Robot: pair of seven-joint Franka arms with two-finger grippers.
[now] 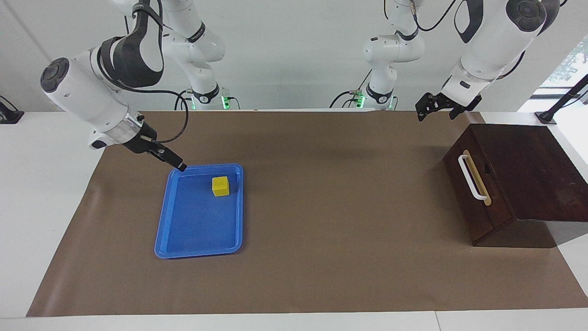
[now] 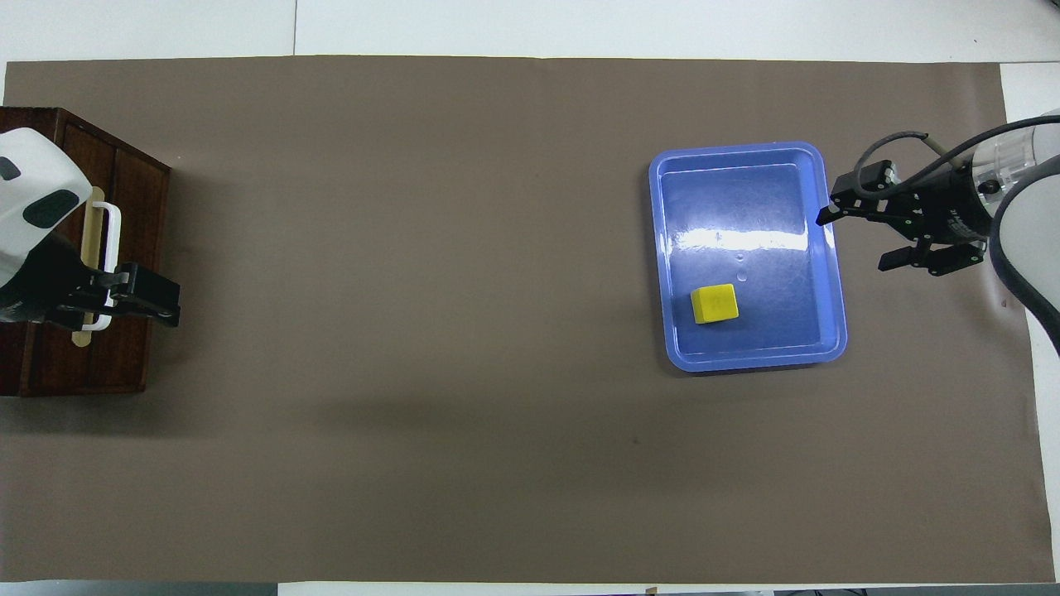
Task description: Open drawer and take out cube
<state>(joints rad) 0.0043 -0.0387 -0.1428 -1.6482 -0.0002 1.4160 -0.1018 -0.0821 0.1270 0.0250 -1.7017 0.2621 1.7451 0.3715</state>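
The cube (image 1: 220,186) sits in the blue tray (image 1: 183,230), left of centre in the facing view. The drawer (image 1: 475,193) at the right looks closed. Right gripper (image 2: 853,240) and left gripper (image 1: 425,110) hang open, empty.

A brown-covered surface (image 2: 464,331) seen from above. At right, a yellow cube (image 2: 715,303) sits in a blue tray (image 2: 749,359). The right end effector (image 2: 861,238), jaws spread, hovers by the tray's right edge. At far left, a closed dark wooden drawer (image 2: 132,248) with a white handle (image 2: 112,228); the left end effector (image 2: 161,300) hovers beside it, empty.
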